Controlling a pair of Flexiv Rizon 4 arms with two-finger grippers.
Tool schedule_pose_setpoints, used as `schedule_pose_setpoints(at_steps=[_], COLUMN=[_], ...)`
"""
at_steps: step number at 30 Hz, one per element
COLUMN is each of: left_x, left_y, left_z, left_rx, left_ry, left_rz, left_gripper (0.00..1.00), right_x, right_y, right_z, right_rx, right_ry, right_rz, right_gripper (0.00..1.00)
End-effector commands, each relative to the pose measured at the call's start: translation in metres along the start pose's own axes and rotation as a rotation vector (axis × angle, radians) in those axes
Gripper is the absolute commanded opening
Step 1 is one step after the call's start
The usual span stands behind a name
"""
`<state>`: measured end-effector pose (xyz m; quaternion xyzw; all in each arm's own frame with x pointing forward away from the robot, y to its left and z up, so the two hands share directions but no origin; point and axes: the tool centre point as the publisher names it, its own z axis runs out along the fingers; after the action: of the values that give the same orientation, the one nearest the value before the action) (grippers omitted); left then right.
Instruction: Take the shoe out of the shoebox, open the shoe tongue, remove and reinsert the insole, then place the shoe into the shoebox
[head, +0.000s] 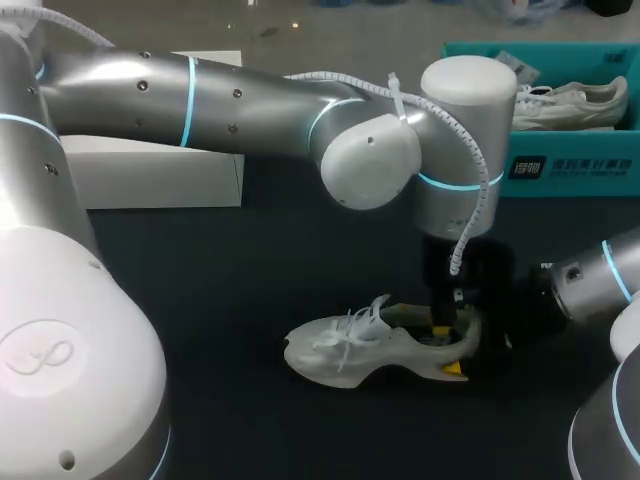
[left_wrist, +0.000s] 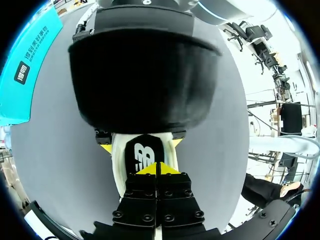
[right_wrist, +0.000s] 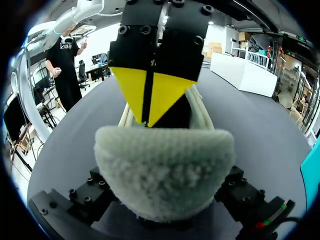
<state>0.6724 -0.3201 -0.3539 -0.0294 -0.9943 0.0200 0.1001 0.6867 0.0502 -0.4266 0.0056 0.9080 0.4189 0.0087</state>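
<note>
A pale white shoe (head: 360, 350) stands upright on the dark table, toe towards the left. My right gripper (head: 464, 350) comes in from the right and is shut on the shoe's heel (right_wrist: 165, 170), with one finger (right_wrist: 87, 197) on each side. My left gripper (head: 440, 322) hangs straight down over the heel opening. Its yellow tips (left_wrist: 157, 169) are pressed together, at the height of the heel opening. Whether they pinch the insole is hidden. The teal shoebox (head: 560, 175) stands at the back right.
A second white shoe (head: 570, 100) lies inside the teal shoebox. A white box (head: 150, 175) stands at the back left, partly behind my left arm. Dark table surface stretches in front of and left of the shoe.
</note>
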Motion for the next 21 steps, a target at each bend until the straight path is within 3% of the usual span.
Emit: schedule_pose_setpoints(at_steps=[1,10,21], left_x=[-0.006,-0.009,0.011], left_y=[0.004,0.017,0.031], left_z=[0.004,0.014,0.033], left_rx=[-0.001,-0.065,-0.042], left_ry=[-0.007,-0.044,-0.026], left_rz=[-0.002,0.008,0.023], left_gripper=[0.0,0.0,0.0], right_x=[0.0,0.0,0.0], right_y=[0.0,0.0,0.0], right_z=[0.002,0.002,0.002], right_rx=[0.005,0.005,0.005], right_ry=[-0.003,-0.003,-0.003], right_rz=[0.0,0.0,0.0], right_gripper=[0.0,0.0,0.0])
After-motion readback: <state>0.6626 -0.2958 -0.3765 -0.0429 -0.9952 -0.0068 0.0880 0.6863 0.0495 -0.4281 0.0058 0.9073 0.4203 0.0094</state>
